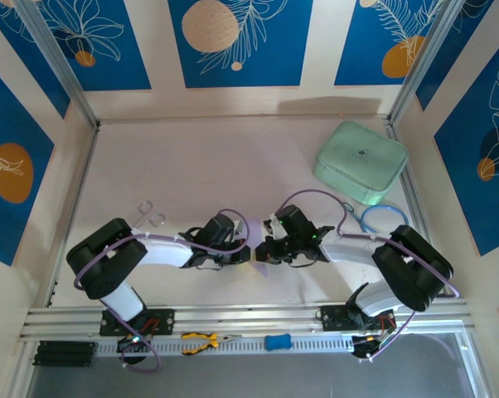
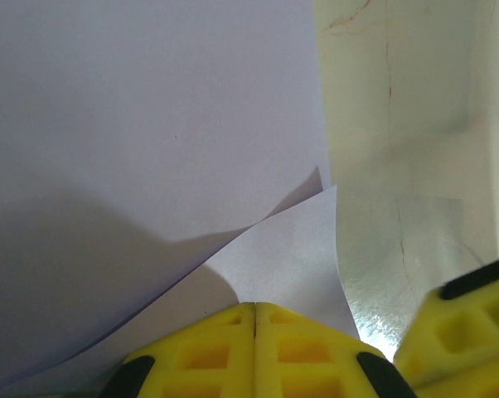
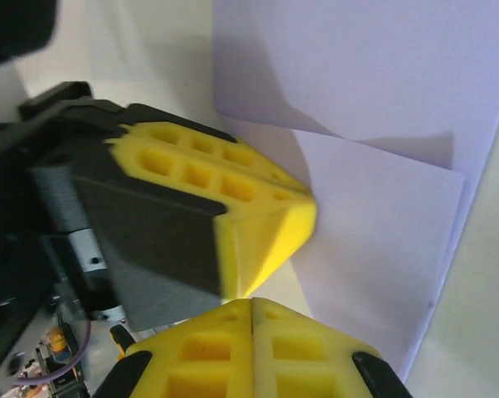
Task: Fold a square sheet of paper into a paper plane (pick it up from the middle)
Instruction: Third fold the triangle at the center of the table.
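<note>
- Top view: both arms reach in and meet at mid-table near the front edge. The left fingers and right fingers are tip to tip, almost touching.
- A small bit of the square sheet of paper peeks out just below where the tips meet; a strip of it also shows above the tips, between the grippers.
- The mint-green case sits far right on the table, well apart from the fingers. A blue ring lies near the right arm.
- Left wrist: the left fingers are pressed together with no gap at the seam. A folded flap of the square sheet of paper runs right into the tips and looks pinched there.
- The flap's corner curls up off the main sheet. One of the right fingers shows yellow at the lower right.
- Right wrist: the right fingers are pressed together. Can't tell if any paper is between them.
- The left fingers form a closed yellow wedge with its tip against the edge of the square sheet of paper, which has two layers overlapping.
</note>
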`<state>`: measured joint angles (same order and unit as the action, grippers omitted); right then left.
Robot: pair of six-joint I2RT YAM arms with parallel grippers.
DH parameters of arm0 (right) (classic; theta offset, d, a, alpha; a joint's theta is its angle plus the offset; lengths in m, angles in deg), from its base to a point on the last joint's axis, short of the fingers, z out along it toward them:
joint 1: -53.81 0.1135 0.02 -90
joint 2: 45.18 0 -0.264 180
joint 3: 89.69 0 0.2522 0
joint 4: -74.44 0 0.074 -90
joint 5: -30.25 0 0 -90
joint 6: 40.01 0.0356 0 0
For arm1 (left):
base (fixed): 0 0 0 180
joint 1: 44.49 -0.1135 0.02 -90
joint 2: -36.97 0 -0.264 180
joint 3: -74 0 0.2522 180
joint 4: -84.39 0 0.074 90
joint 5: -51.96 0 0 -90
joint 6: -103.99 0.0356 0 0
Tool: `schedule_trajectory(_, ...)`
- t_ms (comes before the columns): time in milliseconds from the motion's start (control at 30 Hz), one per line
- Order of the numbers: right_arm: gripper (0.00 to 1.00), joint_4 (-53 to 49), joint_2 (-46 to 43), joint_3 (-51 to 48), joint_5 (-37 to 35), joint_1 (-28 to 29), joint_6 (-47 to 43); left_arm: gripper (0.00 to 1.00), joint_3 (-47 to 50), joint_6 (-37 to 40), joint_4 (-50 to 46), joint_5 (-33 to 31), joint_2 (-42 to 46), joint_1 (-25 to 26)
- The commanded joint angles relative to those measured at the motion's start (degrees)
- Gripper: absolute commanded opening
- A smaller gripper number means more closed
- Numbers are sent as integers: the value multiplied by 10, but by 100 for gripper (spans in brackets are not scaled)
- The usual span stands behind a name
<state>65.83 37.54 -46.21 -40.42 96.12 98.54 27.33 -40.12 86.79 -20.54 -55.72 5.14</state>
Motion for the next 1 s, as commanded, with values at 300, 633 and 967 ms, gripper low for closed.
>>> schedule_trajectory(300,1,39,59,-74,-11,17,33,1,-23,45,-72,-18,27,-7)
schedule_trajectory(633,0,42,87,-54,-28,27,46,0,4,12,-18,3,66,8)
schedule_trajectory(967,0,45,89,-55,-34,26,55,0,38,-14,10,-36,38,21)
